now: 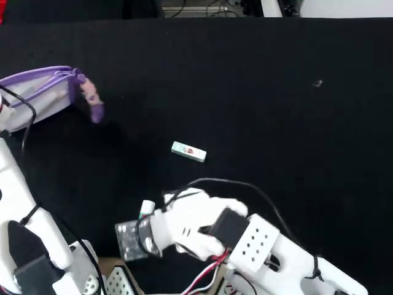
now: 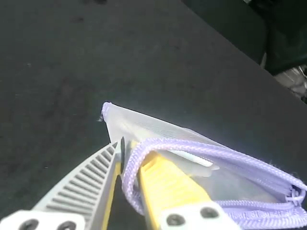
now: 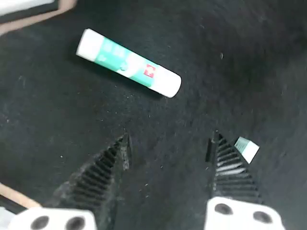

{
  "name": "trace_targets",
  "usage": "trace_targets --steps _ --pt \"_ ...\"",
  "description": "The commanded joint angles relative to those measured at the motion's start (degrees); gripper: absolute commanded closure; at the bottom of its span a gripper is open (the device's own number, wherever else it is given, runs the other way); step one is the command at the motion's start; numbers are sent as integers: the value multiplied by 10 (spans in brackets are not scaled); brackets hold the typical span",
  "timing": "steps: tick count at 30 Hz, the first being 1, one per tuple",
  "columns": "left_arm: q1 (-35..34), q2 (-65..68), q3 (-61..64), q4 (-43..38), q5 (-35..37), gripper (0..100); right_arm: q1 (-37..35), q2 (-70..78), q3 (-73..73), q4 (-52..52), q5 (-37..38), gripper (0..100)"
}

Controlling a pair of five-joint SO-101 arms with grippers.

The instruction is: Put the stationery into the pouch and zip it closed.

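Left gripper (image 2: 125, 146): closed on the open rim of the pouch (image 2: 158, 129), yellow finger inside the mouth and ribbed grey finger against the outside wall, with the purple zipper band (image 2: 216, 153) looping round the yellow one. Through the translucent wall a pale streak shows near the rim; cannot tell whether it is an item or glare. In the high view the pouch (image 1: 37, 92) sits at the far left of the black table (image 1: 276, 123), mouth open, partly cut off by the frame edge and crossed by a dark cable; its zip pull (image 1: 92, 101) hangs off the end nearer the table's middle. Right gripper (image 3: 168, 141): jaws spread wide, holding nothing, tips low over bare cloth. Glue stick (image 3: 128, 69) lies on its side just beyond the tips, apart from both fingers. In the high view only one end of the glue stick (image 1: 146, 208) shows, the rest covered by the right arm (image 1: 202, 224). Small white-and-teal block (image 1: 188, 151) lies flat near the table's middle, well apart from the pouch; in the right wrist view the block (image 3: 247, 148) is partly hidden behind one fingertip.
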Motion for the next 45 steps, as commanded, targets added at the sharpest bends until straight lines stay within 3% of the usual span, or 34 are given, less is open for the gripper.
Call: trace_targets --steps 1,8,17,28,41,45 --pt "-9 -3 -20 -18 -7 971 -34 7 -3 -2 31 751" --pt "-33 45 -54 -18 -7 971 -73 22 7 -18 75 752" --pt "-149 200 -194 -12 -7 971 -70 193 -1 -128 127 752" --pt "-272 310 -297 -18 -9 971 -73 340 -108 -141 164 752" --pt "-270 381 -333 -13 -32 971 -92 585 -228 -142 178 755" --pt "-259 382 -329 -13 -32 971 -91 633 -270 -120 174 877"
